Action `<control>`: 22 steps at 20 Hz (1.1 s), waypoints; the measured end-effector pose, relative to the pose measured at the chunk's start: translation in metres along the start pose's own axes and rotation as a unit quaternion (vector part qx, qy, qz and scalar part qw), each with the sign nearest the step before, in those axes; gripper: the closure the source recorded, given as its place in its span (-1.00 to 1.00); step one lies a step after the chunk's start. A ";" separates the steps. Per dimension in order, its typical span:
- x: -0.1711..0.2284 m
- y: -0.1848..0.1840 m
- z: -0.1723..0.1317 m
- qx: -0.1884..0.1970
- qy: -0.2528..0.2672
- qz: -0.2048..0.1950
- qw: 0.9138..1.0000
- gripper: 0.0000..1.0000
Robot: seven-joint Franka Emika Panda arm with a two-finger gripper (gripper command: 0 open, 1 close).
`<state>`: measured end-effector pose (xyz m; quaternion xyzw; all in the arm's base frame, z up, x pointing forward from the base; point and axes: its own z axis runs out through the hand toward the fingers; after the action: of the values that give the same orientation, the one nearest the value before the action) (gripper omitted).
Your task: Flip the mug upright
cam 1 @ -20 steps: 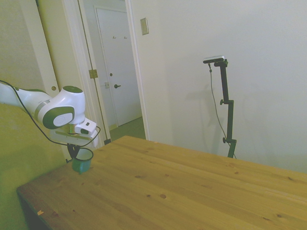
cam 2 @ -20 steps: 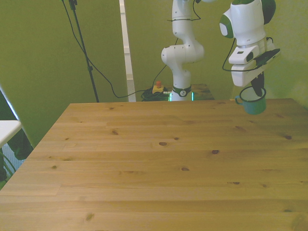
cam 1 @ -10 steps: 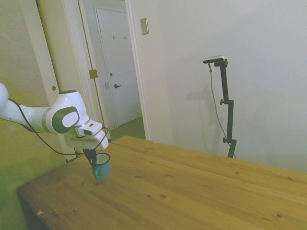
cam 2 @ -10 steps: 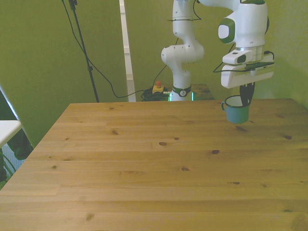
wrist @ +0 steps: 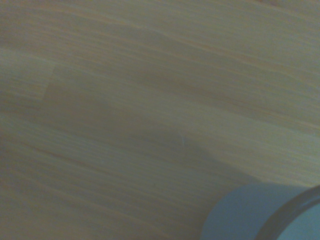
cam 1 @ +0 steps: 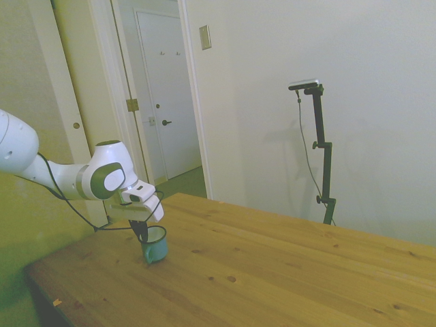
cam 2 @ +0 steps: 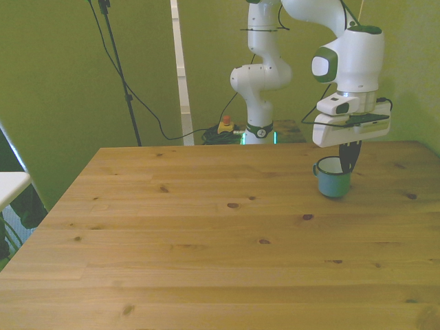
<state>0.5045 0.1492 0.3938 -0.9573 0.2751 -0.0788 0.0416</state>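
Mug (cam 2: 333,178) hanging mouth-up directly under the gripper (cam 2: 351,158), fingers pinching its rim on the front view's right side, axis vertical. Sitting on or just above the table (cam 2: 206,227), seemingly touching but hard to confirm. Travelling lower and further in from the table's edge than a second ago

The gripper (cam 2: 352,159) grips the upright mug (cam 2: 332,179) on the table (cam 2: 206,240).

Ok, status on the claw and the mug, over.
Claw shut on the mug at its rim. Mug upright, mouth up, at or just above the table. Nothing in the way.
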 end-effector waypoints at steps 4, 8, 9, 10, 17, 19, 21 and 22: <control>0.002 -0.002 0.005 -0.001 -0.004 0.005 1.000 -1.00; 0.001 -0.003 0.006 0.001 -0.007 0.007 1.000 -1.00; 0.001 -0.003 0.006 0.003 -0.008 0.009 1.000 -1.00; 0.000 -0.003 0.007 0.004 -0.009 0.009 1.000 -1.00; -0.004 -0.006 0.007 0.012 -0.010 0.009 1.000 -1.00; -0.004 -0.005 0.004 0.014 -0.009 0.008 1.000 -1.00; -0.005 0.000 -0.001 0.018 -0.008 0.012 1.000 -1.00; -0.005 0.003 -0.004 0.021 -0.009 0.014 1.000 -1.00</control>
<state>0.4982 0.1496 0.3968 -0.9530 0.2860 -0.0759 0.0653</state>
